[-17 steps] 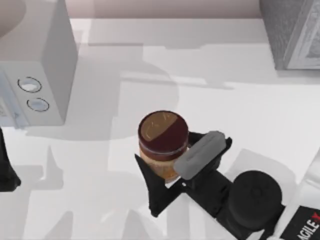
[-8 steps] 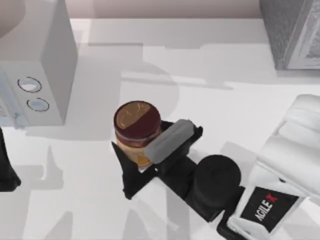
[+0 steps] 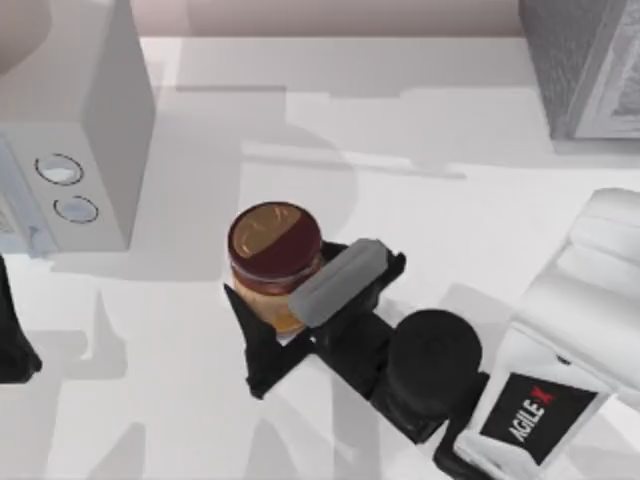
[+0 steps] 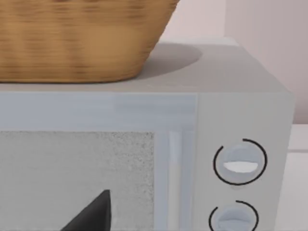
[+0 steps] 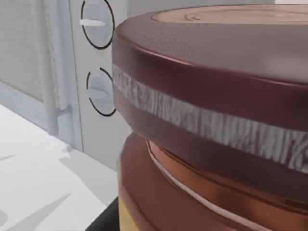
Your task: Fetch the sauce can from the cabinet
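The right claw (image 3: 290,300) gripped the can (image 3: 275,262) at mid-table — it had carried it left, then stopped. The cabinet (image 3: 585,60) stood well behind at far right — fetching looked nearly done. The left claw (image 3: 15,340) sat parked at the left edge.

The white table (image 3: 420,210) carries a pale grey box with two round dials (image 3: 85,150) at its left edge, with a wicker basket (image 4: 82,38) standing on the box. The dark grey speckled cabinet (image 3: 585,65) stands at the far right corner.
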Controlling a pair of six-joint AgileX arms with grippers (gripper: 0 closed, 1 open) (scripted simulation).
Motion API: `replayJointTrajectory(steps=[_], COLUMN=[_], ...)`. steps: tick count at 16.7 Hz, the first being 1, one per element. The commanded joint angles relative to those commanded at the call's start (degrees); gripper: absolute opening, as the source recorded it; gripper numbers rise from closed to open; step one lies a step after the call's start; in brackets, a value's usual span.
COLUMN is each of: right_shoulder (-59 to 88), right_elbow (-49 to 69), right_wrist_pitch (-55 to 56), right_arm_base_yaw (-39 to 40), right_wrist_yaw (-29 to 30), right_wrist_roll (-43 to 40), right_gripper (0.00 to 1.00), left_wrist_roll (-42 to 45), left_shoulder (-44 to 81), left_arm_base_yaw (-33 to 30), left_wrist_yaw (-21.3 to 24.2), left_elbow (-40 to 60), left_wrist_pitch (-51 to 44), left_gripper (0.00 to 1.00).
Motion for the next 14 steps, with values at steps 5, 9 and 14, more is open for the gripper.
replayJointTrajectory(steps=[5,9,14], right_shoulder=[0.0,0.0,0.0], right_elbow=[0.0,0.0,0.0], right_wrist_pitch=[0.0,0.0,0.0], right_arm_base_yaw=[0.0,0.0,0.0], right_wrist_yaw=[0.0,0.0,0.0], right_wrist_roll=[0.0,0.0,0.0], right_gripper=[0.75,1.0,1.0], left_wrist_roll=[0.0,0.0,0.0], left_shoulder=[0.0,0.0,0.0], left_arm_base_yaw=[0.0,0.0,0.0], left_wrist_yaw=[0.0,0.0,0.0], left_elbow=[0.0,0.0,0.0], left_wrist_pitch=[0.0,0.0,0.0], left_gripper=[1.0,1.0,1.0])
